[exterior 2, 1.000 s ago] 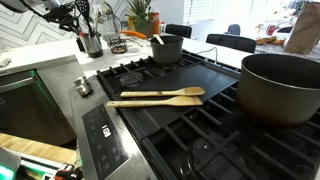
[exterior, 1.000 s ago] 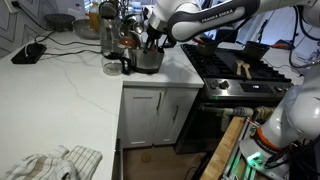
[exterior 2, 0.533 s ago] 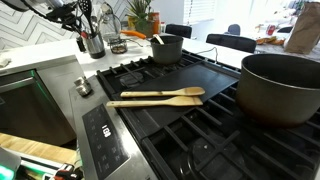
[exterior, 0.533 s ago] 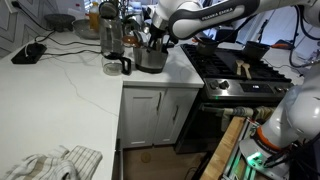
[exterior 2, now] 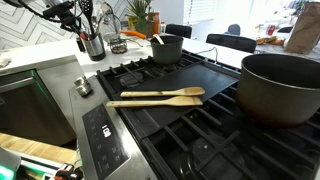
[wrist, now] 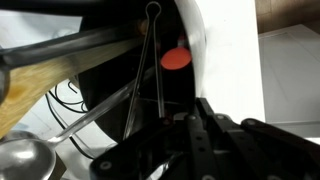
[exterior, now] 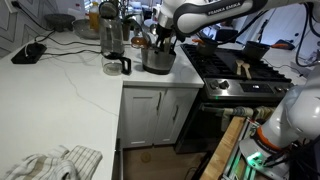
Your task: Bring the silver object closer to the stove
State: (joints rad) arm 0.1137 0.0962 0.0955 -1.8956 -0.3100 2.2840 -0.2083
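The silver pot (exterior: pixel 157 60) stands on the white counter at its corner, close to the left edge of the black stove (exterior: pixel 240 68). Wooden spoons and utensils stick up out of it. My gripper (exterior: pixel 159 42) reaches down into its top from above and appears shut on its rim. In an exterior view the pot (exterior 2: pixel 93 45) sits just beyond the stove's grates (exterior 2: pixel 200 120), with the arm above it at the top left. The wrist view is dark: my gripper (wrist: pixel 200 135) is low in the frame, next to a wooden handle (wrist: pixel 60 70) and wire utensils.
A glass carafe with a black handle (exterior: pixel 113 45) stands left of the pot. A crumpled cloth (exterior: pixel 55 163) lies on the near counter. On the stove lie two wooden spatulas (exterior 2: pixel 155 96), a large dark pot (exterior 2: pixel 280 88) and a smaller pot (exterior 2: pixel 166 47).
The gripper and the silver pot have moved together along the counter toward the stove, away from the glass carafe.
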